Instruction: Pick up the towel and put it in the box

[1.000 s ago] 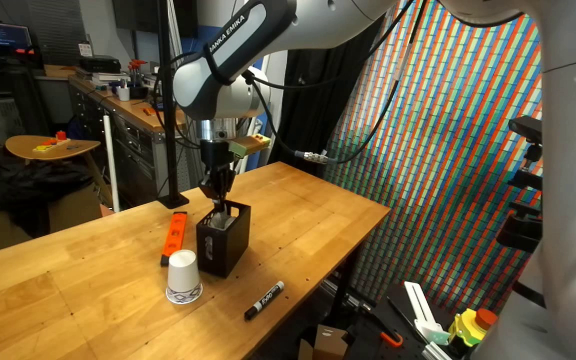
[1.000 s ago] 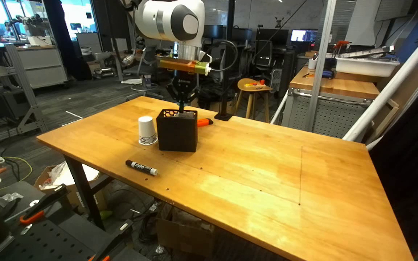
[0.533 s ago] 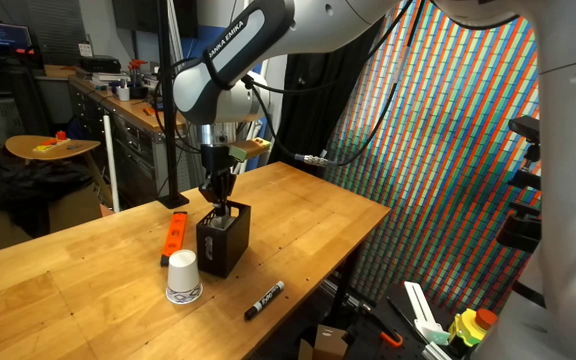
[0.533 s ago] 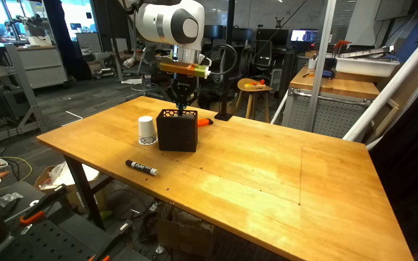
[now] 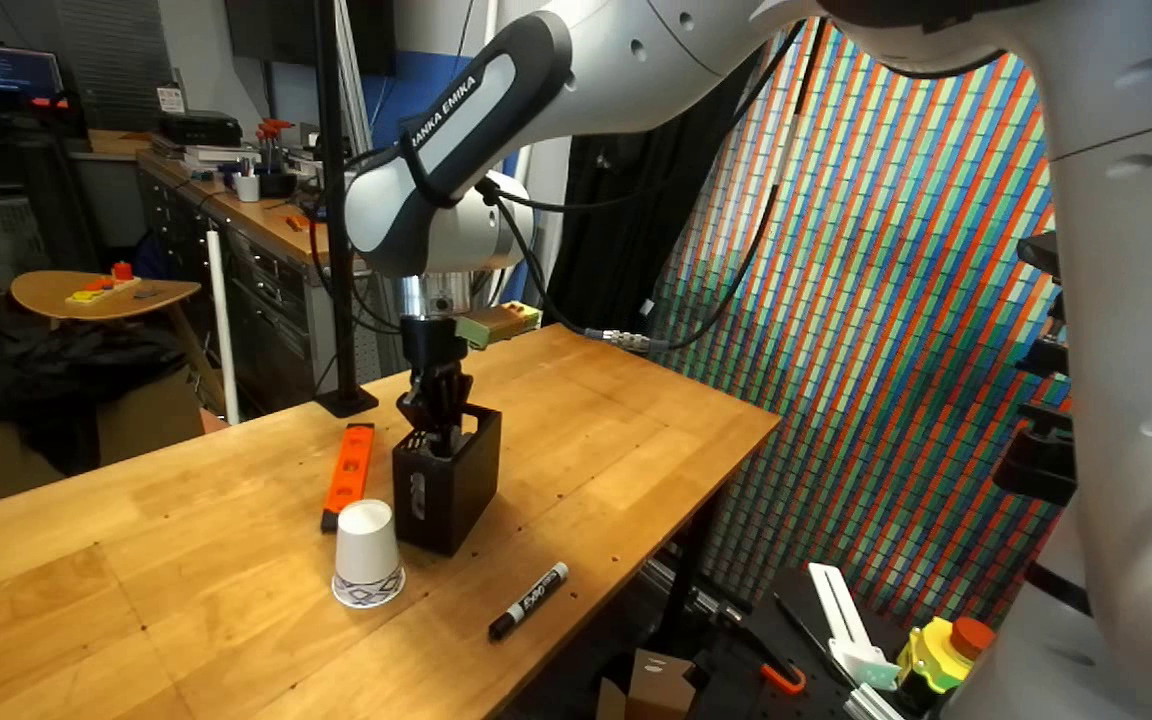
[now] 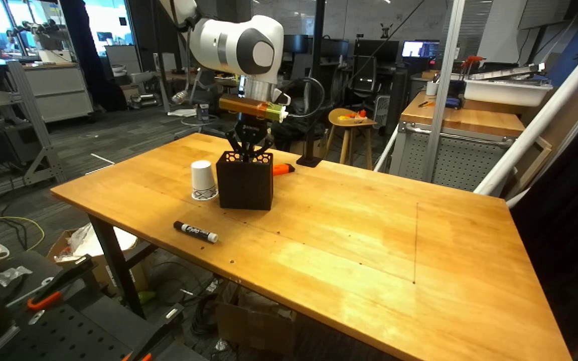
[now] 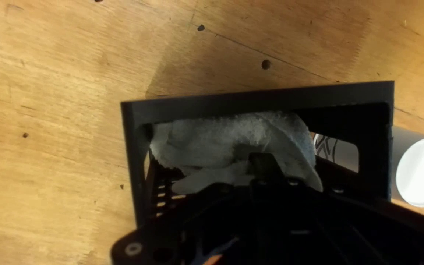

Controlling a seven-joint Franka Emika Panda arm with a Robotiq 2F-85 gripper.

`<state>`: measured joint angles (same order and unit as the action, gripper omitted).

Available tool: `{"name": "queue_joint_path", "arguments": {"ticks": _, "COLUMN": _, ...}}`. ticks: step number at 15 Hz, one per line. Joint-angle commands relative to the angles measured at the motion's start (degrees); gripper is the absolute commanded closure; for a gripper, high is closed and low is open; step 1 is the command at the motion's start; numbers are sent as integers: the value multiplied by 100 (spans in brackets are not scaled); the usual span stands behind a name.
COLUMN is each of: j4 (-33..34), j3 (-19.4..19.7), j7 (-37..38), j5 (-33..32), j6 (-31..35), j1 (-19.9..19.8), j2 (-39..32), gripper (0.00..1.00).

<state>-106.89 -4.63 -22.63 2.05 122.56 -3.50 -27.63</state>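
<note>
The grey-white towel (image 7: 215, 141) is bunched inside the black box, below its rim. The black box (image 5: 448, 505) stands upright on the table and also shows in an exterior view (image 6: 245, 183); its rim (image 7: 256, 98) frames the towel in the wrist view. My gripper (image 5: 445, 440) points down into the box opening, its fingertips below the rim. In the wrist view the gripper (image 7: 264, 162) looks shut, with towel folds gathered around the fingertips. The box wall hides the fingertips and most of the towel in an exterior view (image 6: 247, 159).
A white paper cup (image 5: 366, 555) stands upside down close beside the box. An orange level (image 5: 350, 468) lies behind it. A black marker (image 5: 528, 602) lies near the table (image 5: 626, 440) edge. A black post (image 5: 341, 300) rises at the far edge.
The arm and gripper have moved down, deeper into the box. The towel, which showed near the rim before, has sunk lower inside with the gripper. Box, cup, level and marker have not moved.
</note>
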Motion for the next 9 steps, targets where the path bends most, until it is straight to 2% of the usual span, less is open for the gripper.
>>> {"name": "queue_joint_path", "arguments": {"ticks": 1, "j4": 69, "j3": -29, "j7": -9, "j5": 130, "j6": 135, "j1": -50, "j2": -301, "gripper": 99}}
{"name": "queue_joint_path", "arguments": {"ticks": 6, "j4": 109, "j3": -43, "j7": 53, "j5": 208, "j6": 425, "j1": -71, "j2": -620, "gripper": 99}}
{"name": "queue_joint_path", "arguments": {"ticks": 9, "j4": -94, "j3": -47, "j7": 102, "j5": 282, "j6": 462, "j1": -92, "j2": -360, "gripper": 99}}
